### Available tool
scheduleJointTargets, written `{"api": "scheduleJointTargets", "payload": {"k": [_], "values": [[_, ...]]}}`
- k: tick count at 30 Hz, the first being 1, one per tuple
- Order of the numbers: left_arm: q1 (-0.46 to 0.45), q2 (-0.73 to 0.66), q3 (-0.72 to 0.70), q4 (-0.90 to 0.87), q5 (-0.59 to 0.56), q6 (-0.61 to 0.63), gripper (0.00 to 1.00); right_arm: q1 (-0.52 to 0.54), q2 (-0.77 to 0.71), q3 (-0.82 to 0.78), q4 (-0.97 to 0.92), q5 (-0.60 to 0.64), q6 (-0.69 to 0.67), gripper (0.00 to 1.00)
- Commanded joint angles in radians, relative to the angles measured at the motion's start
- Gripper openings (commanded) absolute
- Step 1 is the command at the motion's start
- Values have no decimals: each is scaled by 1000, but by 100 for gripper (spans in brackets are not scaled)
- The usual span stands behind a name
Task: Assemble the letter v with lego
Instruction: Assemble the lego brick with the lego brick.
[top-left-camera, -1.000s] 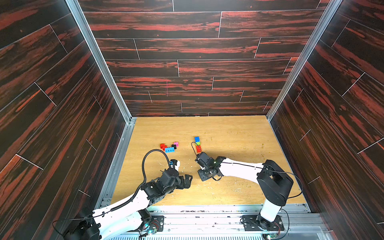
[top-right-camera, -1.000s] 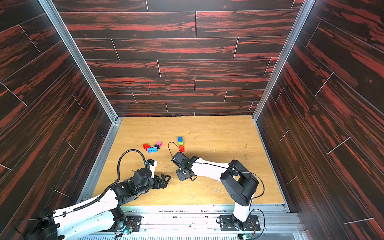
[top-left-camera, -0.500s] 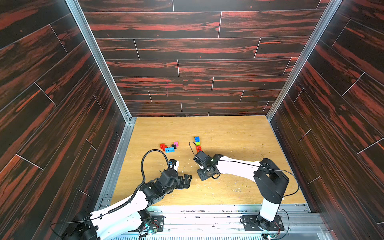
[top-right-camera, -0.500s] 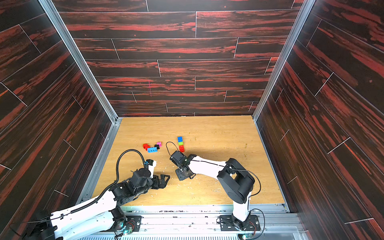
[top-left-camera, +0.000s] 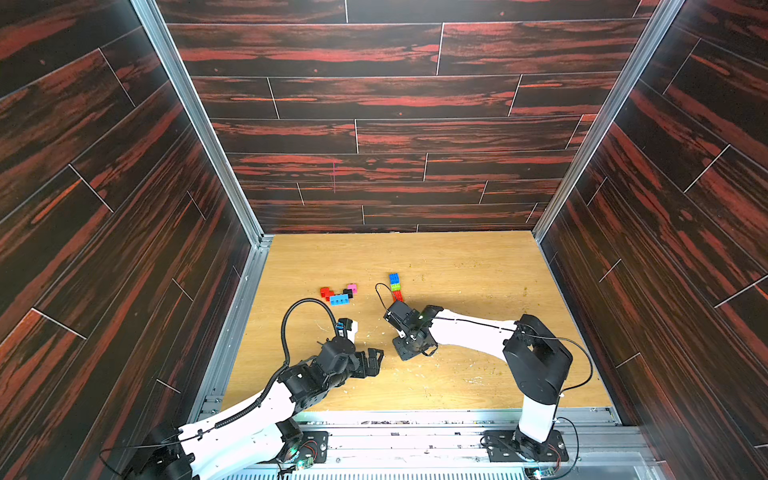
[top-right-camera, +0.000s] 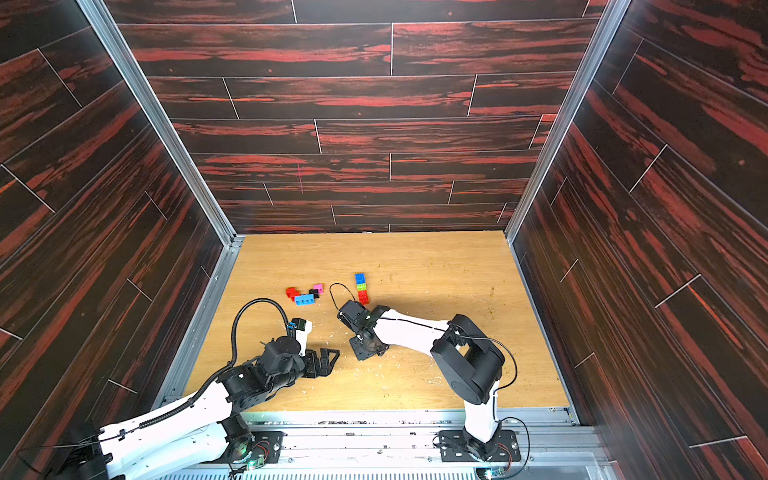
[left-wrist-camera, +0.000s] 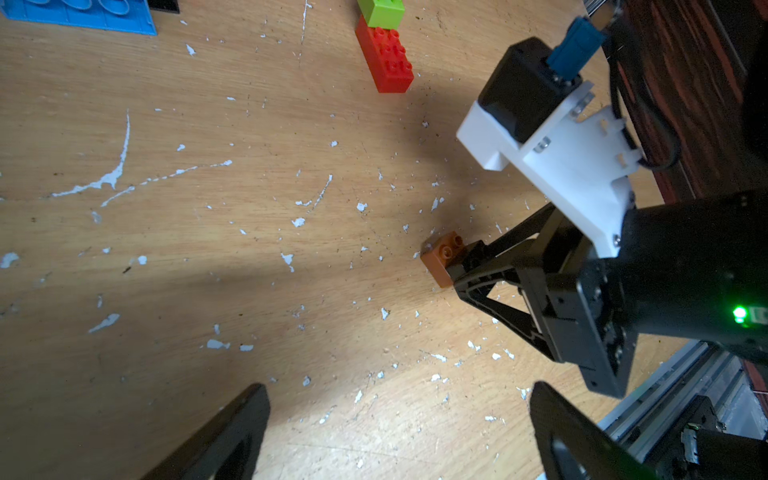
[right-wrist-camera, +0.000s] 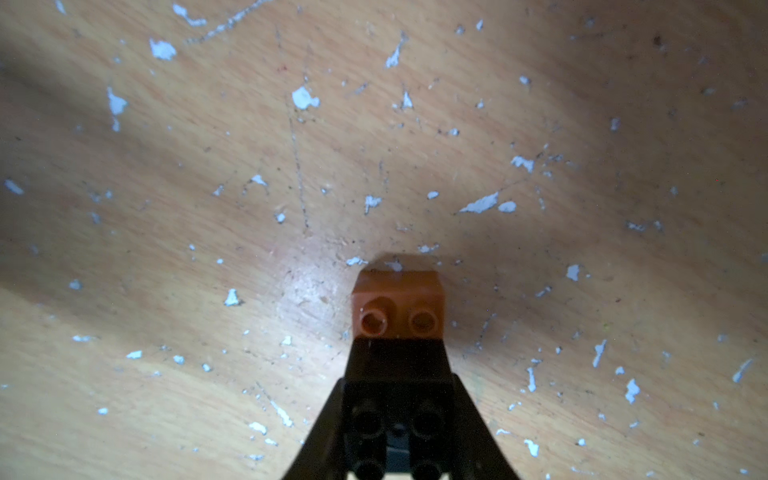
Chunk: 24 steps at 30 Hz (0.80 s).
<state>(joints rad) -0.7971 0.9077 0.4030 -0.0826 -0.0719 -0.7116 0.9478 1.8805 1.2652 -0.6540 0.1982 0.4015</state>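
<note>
Our right gripper (left-wrist-camera: 463, 266) clamps a black brick (right-wrist-camera: 397, 365) joined to an orange brick (right-wrist-camera: 397, 303) on the table (right-wrist-camera: 208, 166); our left gripper (left-wrist-camera: 395, 403) gapes wide, empty.

Three walls (top-left-camera: 395, 99): dark wood-look planks w/ red streaks, thin pale seams btwn boards. Silver metal posts (top-left-camera: 200, 124) at both back corners. Floor (top-left-camera: 457, 257): light wood-grain board, scuffed, white flecks (left-wrist-camera: 110, 180) + fine scratches all over, clearest in wrist views. Metal rail (top-left-camera: 415, 422) along front edge. Floor evenly lit in both top views; light prob. from above.
</note>
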Motion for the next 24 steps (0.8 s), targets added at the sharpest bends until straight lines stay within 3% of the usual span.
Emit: {"api": "scheduleJointTargets", "payload": {"k": [1, 4, 9, 14, 20, 24], "values": [[-2, -19, 10, -14, -27, 0, 100, 6, 49, 9, -91, -10, 29, 33], [-1, -20, 16, -22, -28, 0, 100, 6, 40, 42, -92, 16, 40, 43], [-3, -33, 10, -28, -35, -2, 100, 6, -3, 41, -48, 60, 57, 70], [-1, -41, 5, -30, -46, -2, 100, 6, -69, -29, 52, 93, 60, 74], [-2, -56, -11, -14, -84, -5, 100, 14, -172, -231, 293, 128, 26, 74], [-2, -66, -18, -5, -93, -6, 100, 23, -226, -326, 411, 131, 16, 84]]}}
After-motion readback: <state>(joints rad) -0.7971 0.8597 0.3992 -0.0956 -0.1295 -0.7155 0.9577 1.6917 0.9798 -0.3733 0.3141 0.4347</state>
